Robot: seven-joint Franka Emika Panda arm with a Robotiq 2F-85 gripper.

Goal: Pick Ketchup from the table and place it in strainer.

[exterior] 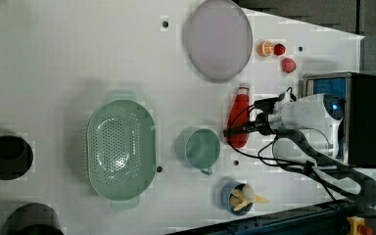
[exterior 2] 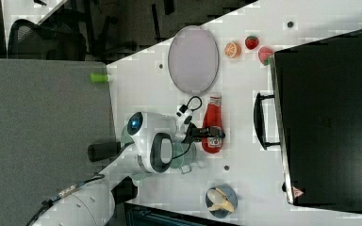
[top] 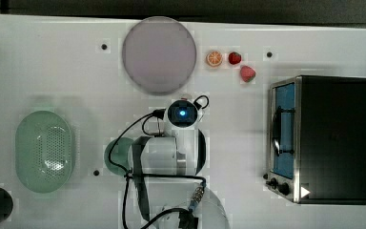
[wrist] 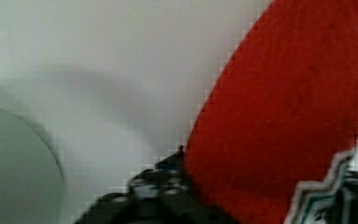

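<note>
The ketchup [exterior: 238,117] is a red bottle with a white cap end, lying on the white table between the plate and the teal cup. My gripper [exterior: 235,130] is down over the bottle's lower body, one finger on each side. In the right view the gripper [exterior 2: 210,134] crosses the ketchup [exterior 2: 212,123] at its label. In the wrist view the ketchup [wrist: 289,102] sits between the fingers [wrist: 158,186], which press against its sides. The mint-green strainer [exterior: 121,149] stands empty at the left view's left, also seen as the strainer [top: 45,150] at the top view's left.
A teal cup [exterior: 202,148] stands right beside the bottle, between it and the strainer. A grey-lilac plate [top: 158,55], an orange slice [top: 214,58] and two strawberries [top: 235,58] lie beyond. A toaster oven [top: 324,138], a blue bowl with banana [exterior: 239,197] and black cylinders [exterior: 7,156] border the table.
</note>
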